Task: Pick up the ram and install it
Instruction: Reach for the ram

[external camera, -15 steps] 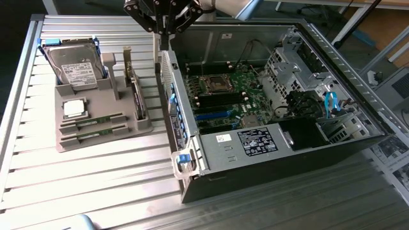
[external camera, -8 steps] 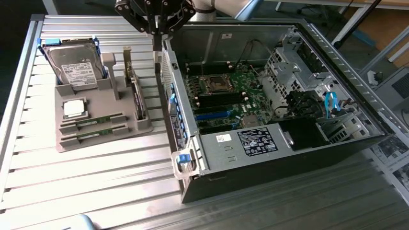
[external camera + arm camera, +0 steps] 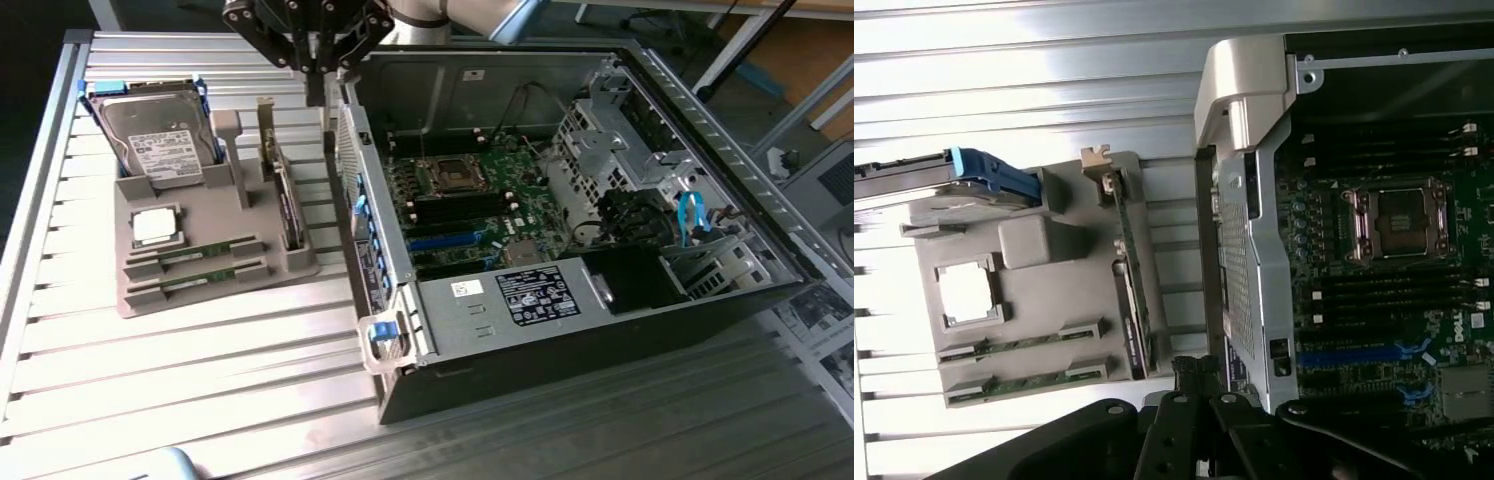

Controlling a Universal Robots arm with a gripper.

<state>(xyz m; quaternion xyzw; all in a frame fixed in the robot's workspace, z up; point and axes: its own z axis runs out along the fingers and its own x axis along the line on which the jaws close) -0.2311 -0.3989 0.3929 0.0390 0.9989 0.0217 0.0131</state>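
1. My fingers (image 3: pixel 316 88) hang pressed shut, tip to tip, above the far end of the grey holder (image 3: pixel 200 205), over the side that faces the open computer case (image 3: pixel 534 360). They touch neither one.
2. The ram (image 3: pixel 203 251) sits in the holder as two green sticks. They stand on edge in parallel slots at the end nearest the exterior camera, one just behind the other and well apart from my fingers.
3. A square silver CPU (image 3: pixel 154 228) rests in a recess of the holder, just behind the ram slots.
4. A hard drive (image 3: pixel 154 135) in a blue bracket leans at the holder's far end, towards the exterior view's left.
5. An expansion card (image 3: pixel 284 200) stands on edge along the holder's case side, closer to my fingers than the ram is.
6. The case stands just beside the holder, at the exterior view's right. Its side panel is off and the motherboard (image 3: pixel 494 200) is exposed. The CPU socket (image 3: pixel 447 175) sits among long black memory slots (image 3: pixel 461 210).
7. Holder and case both rest on a counter (image 3: pixel 174 390) of ribbed metal slats.
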